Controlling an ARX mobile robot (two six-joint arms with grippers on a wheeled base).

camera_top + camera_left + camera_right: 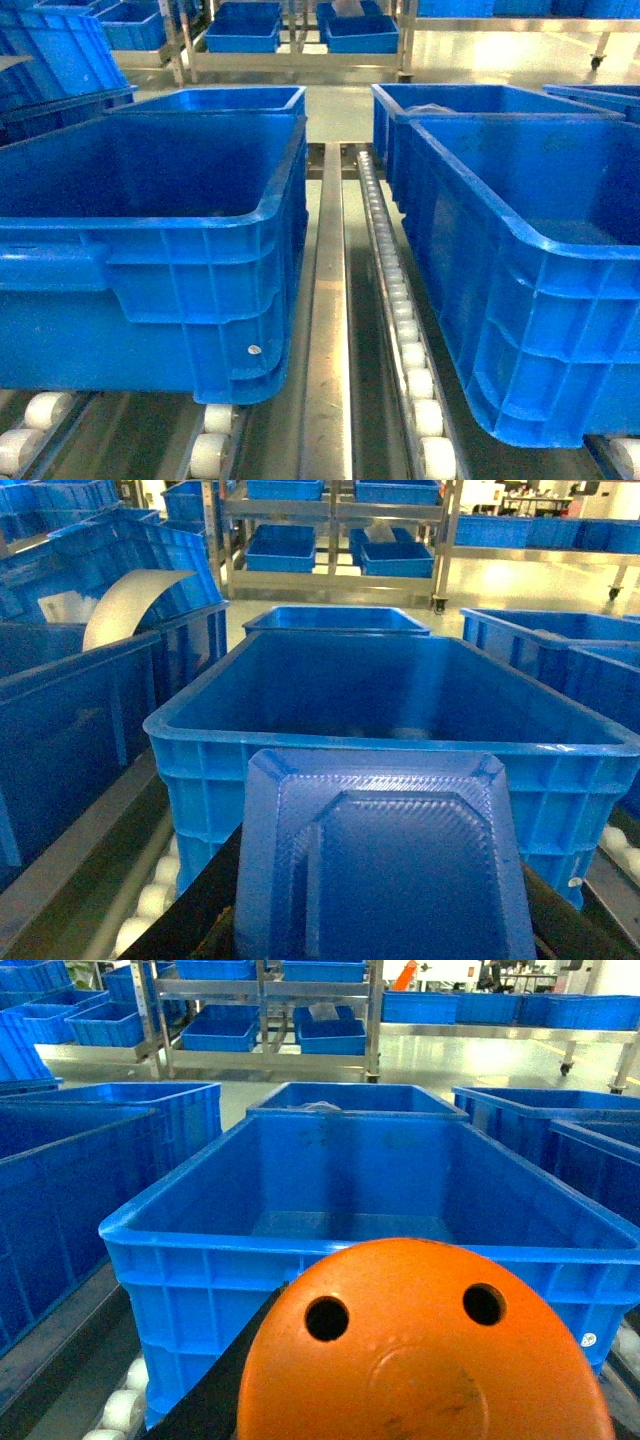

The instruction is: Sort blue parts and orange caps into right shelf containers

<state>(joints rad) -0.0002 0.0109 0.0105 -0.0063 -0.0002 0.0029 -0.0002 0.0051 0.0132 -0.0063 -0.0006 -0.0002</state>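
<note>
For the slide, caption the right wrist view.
Orange cap held up close before an open blue crate on the roller rack.

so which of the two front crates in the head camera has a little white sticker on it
The left front crate: a small white dot sits low near its right corner.

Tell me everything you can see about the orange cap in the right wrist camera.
The orange cap fills the lower middle of the right wrist view, close to the lens. It is a rounded dome of what looks like matte plastic, with two small round holes side by side and a faint circular mark with dark scuffs below them. It sits in front of the near rim of a blue container. What grips it is hidden; the jaws cannot be seen.
</note>
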